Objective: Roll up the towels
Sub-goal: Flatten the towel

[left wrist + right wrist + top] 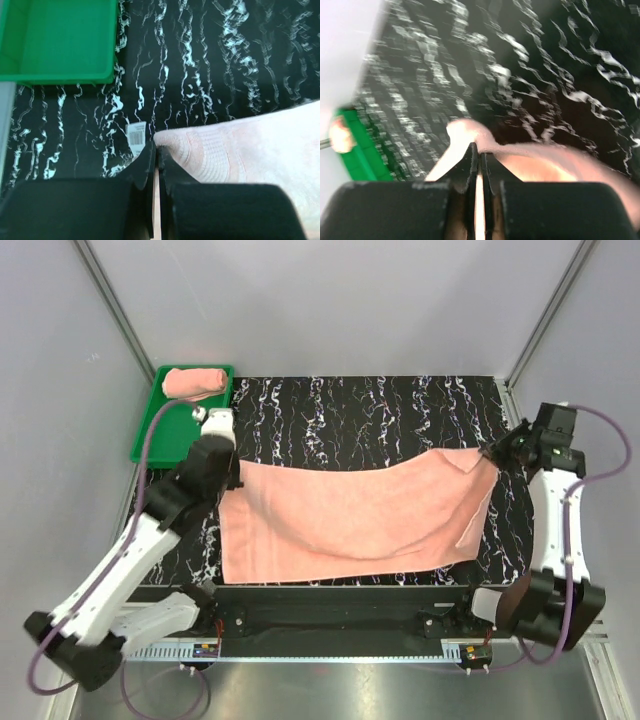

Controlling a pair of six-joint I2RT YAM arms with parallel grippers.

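- A flat towel lies spread open across the near half of the worktop. Its near hem runs close to the near edge, and its long side goes left to right.
- The left gripper is clenched on the flat towel's far-left corner, high over the worktop. A small white label sticks out just left of the fingertips.
- The right gripper is clamped on the flat towel's far-right corner, near the worktop's right edge. That corner is raised off the surface and the cloth slopes down from it toward the middle. The right hem curls slightly beneath.
- Between the two grippers the far hem sags in a shallow curve, with soft folds running across the cloth.
- Beyond the flat towel the far part of the worktop shows its black, white-veined surface.
- A green tray sits at the far-left corner, partly past the left edge.
- A rolled towel lies crosswise at the tray's far end.
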